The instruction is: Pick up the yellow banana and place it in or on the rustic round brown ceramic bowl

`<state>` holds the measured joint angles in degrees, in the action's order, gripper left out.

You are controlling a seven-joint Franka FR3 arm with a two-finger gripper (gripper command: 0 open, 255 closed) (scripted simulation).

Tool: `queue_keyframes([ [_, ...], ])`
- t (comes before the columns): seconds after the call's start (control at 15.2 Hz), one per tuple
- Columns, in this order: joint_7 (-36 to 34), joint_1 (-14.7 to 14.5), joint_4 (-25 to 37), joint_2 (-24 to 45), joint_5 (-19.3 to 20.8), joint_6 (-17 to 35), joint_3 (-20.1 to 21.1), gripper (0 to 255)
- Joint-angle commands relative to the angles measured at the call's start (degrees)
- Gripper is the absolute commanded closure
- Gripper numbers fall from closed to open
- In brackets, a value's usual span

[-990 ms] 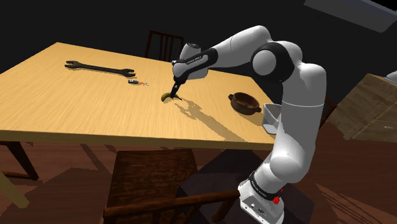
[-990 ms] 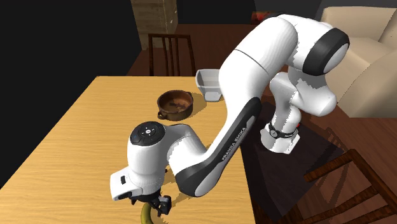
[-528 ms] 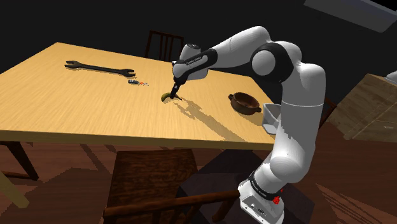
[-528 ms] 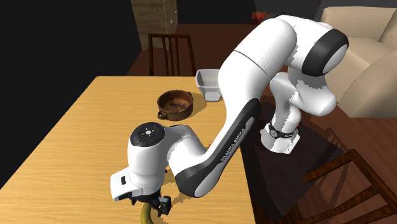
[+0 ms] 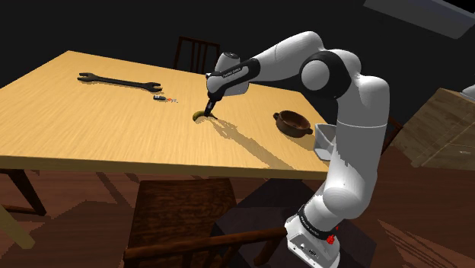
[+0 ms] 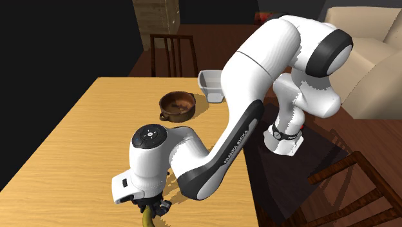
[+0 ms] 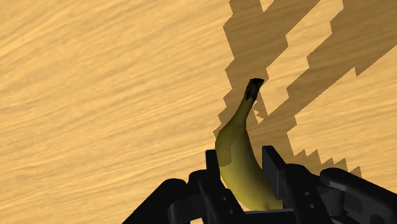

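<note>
My gripper pinches the banana at its thick part. I'd lift straight off the table, squeezing firmly, then swing toward the bowl, three o'clock in the shoulder view.

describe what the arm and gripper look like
White rounded arm with dark joint bands, white lettering along one link, a round dark cap at the wrist, a red spot near the base. The gripper is all black with two blocky fingers.
</note>
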<state>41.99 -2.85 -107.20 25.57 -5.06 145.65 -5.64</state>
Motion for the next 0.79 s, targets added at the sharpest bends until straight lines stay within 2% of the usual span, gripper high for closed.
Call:
queue_keyframes([
  [0.0,0.0,0.0,0.0,0.0,0.0,0.0,0.0,255],
  [0.73,-0.65,-0.34,1.83,-4.35,0.87,-6.15,-0.51,255],
])
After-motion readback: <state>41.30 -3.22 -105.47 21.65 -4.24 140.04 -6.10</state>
